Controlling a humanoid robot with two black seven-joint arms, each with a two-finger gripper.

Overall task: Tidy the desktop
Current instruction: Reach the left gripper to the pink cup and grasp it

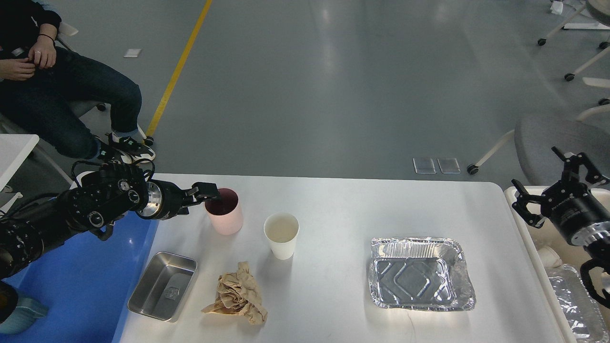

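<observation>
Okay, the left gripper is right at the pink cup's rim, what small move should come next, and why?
Probably close the left gripper on the rim of the pink plastic cup. Its fingertips sit at the cup's near rim, apparently straddling the wall, though the gap is hard to read. The blue plastic tray waits alongside on the white desktop's left.

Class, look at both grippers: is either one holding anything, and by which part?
The left gripper is at the pink cup's near rim, but a closed hold cannot be told. The right gripper is open and holds nothing.

White matte desktop (333,209), rounded corners
</observation>
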